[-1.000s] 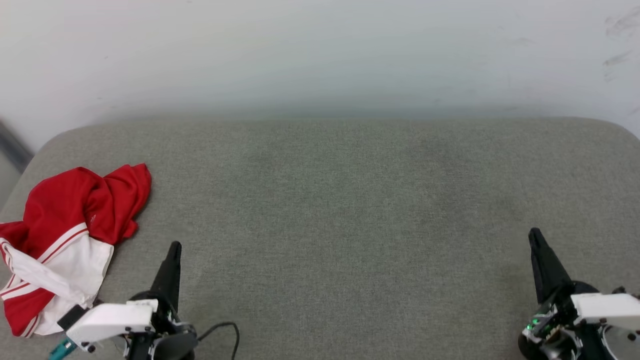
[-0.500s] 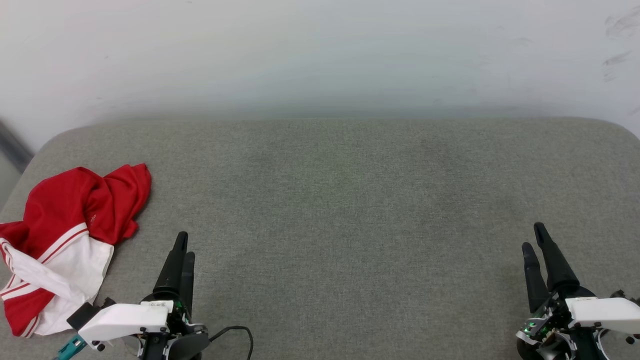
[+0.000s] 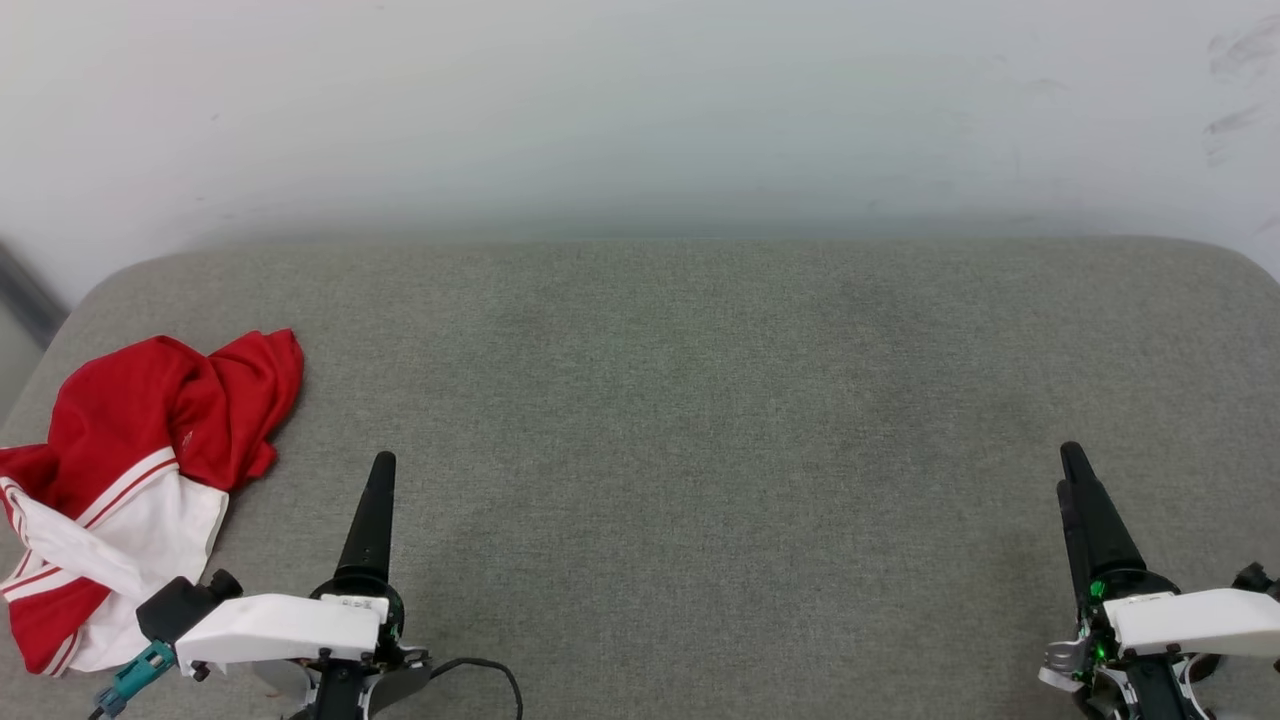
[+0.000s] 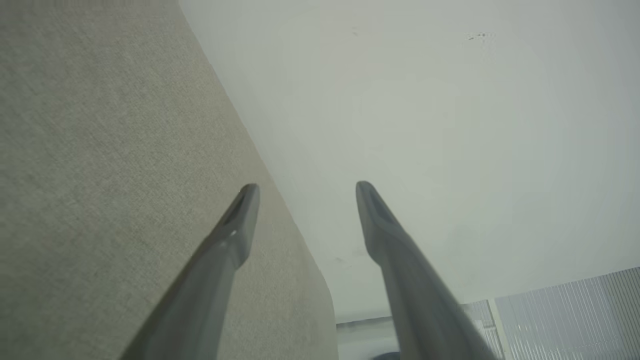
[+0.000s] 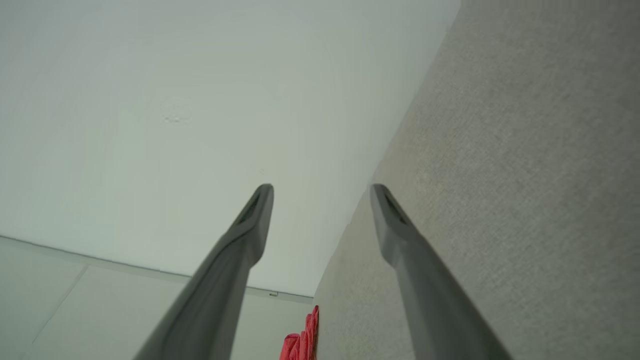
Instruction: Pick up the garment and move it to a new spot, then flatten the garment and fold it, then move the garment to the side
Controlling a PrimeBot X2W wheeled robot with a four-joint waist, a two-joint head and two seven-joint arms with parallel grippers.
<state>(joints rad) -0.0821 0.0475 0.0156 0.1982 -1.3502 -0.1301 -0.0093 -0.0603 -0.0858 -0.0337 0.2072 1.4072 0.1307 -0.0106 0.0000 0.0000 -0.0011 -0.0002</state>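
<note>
**Shirt lies crumpled at the cushion's left edge, both grippers empty**

In the head view the garment [image 3: 130, 470] sits at about 9 o'clock, bunched in a heap on the grey cushion [image 3: 700, 400]. Its red body lies toward the far side. A white sleeve with red stripes lies nearer the robot, right at the cushion's left edge.

The left gripper [image 3: 382, 465] is at 7 o'clock, its fingers pointing to 12 over bare cushion. The shirt lies near it at roughly 10 o'clock, apart from it. A black cable [image 3: 480, 665] loops beside its base. The left wrist view shows its fingers spread with a clear gap and nothing between them.

The right gripper [image 3: 1070, 465] is at 4 o'clock, well apart from the shirt. The right wrist view shows its fingers parted and empty. A scrap of red cloth shows at 6 o'clock in that view.

A pale wall [image 3: 640, 100] rises behind the cushion at 12 o'clock.
</note>
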